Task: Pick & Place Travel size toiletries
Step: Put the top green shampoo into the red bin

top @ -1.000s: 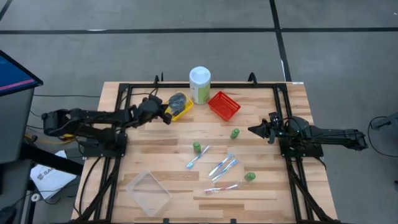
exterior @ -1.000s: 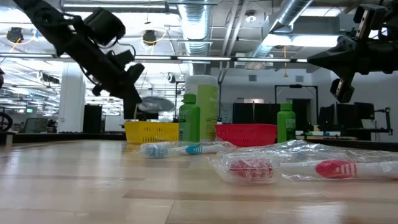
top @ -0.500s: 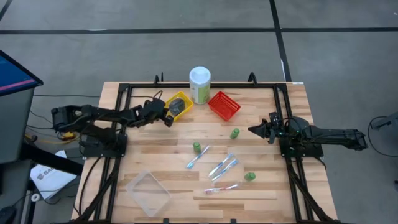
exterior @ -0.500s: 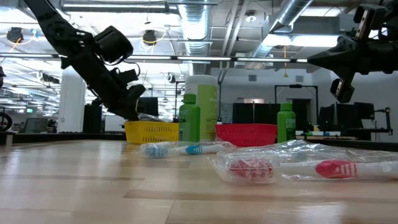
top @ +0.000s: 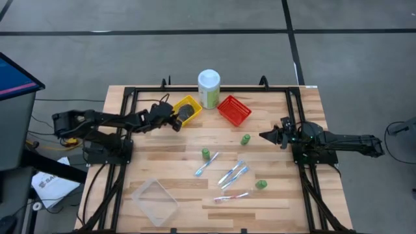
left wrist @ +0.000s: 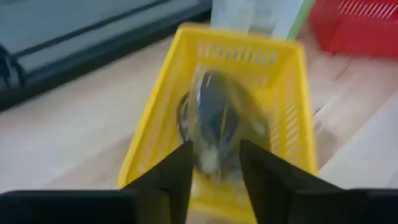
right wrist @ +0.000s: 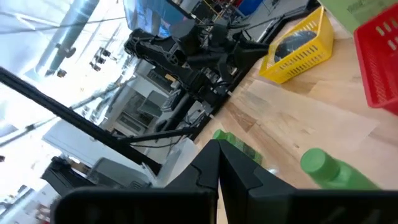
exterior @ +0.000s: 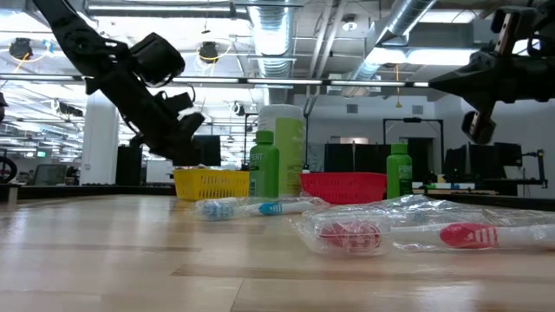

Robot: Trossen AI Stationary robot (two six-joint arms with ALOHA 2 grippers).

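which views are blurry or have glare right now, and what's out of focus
Left wrist view: the dark round tin in the yellow basket is smeared by blur, and so is the basket. Low view: bright ceiling lights glare behind the arms; the nearest wrapped toothbrush is soft. High view: evenly lit and sharp. Right wrist view: the green bottle close to the lens is soft.

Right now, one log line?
left claw: open beside yellow basket | dark tin: in basket | right claw: shut, idle

The tin (left wrist: 217, 124) in the yellow basket (left wrist: 161, 124) is blurred; the red basket (left wrist: 367, 28) is cut off.
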